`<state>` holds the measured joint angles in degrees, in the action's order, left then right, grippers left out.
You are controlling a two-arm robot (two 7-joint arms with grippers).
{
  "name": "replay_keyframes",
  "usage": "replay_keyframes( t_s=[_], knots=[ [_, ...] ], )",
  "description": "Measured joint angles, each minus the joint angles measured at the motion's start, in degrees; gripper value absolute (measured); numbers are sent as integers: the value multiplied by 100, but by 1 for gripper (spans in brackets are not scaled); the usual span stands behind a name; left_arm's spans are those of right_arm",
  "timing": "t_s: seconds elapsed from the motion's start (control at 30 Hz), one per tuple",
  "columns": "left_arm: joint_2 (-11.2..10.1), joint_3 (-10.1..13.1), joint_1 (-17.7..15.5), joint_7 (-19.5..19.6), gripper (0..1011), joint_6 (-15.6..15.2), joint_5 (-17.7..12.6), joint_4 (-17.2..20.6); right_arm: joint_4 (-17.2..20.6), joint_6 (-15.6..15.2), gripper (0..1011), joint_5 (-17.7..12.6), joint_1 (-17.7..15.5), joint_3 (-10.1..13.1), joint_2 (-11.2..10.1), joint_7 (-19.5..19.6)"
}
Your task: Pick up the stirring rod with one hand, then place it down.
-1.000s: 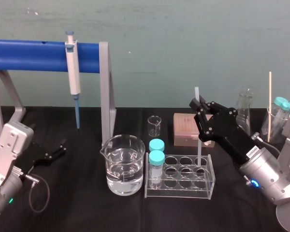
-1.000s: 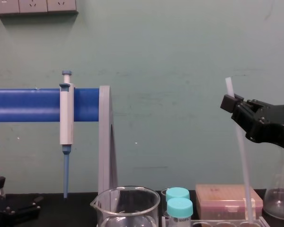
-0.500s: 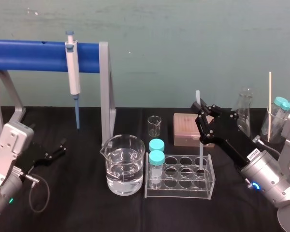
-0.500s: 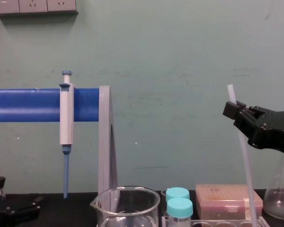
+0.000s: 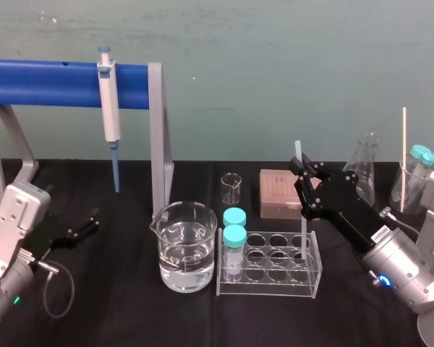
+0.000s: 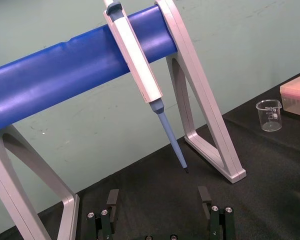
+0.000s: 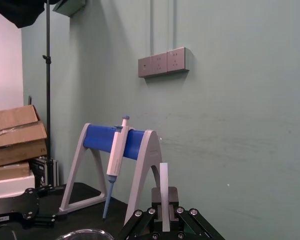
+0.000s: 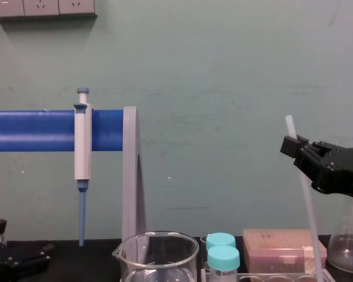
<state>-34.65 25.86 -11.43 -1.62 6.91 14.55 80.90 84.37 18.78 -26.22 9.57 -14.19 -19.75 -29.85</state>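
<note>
LAB BENCH: The right end effector (image 5: 302, 168) pinches the stirring rod (image 5: 303, 230) close to its top. The rod hangs almost upright below the fingers, and its lower end appears to sit in a well of the clear tube rack (image 5: 269, 275). Released at a slant, it could topple or lever the rack. The rod looks thin, straight and translucent white. The left end effector (image 5: 85, 223), fingers spread, rests on the worktop (image 5: 116, 307) well apart.

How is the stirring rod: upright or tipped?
Nearly upright, slight lean. The right hand grips the stirring rod near its top; lower end inside the tube rack.
</note>
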Motion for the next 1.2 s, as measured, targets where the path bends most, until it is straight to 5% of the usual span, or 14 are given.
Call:
replay_keyframes(
  t_s=[0.57,1.2],
  knots=[
    [0,0,0,0,1000,0,0,0,-580,-9,70,-81,262,-70,77,-160],
    [0,0,0,0,1000,0,0,0,-1003,-423,70,-363,445,-217,118,-270]
  ],
)
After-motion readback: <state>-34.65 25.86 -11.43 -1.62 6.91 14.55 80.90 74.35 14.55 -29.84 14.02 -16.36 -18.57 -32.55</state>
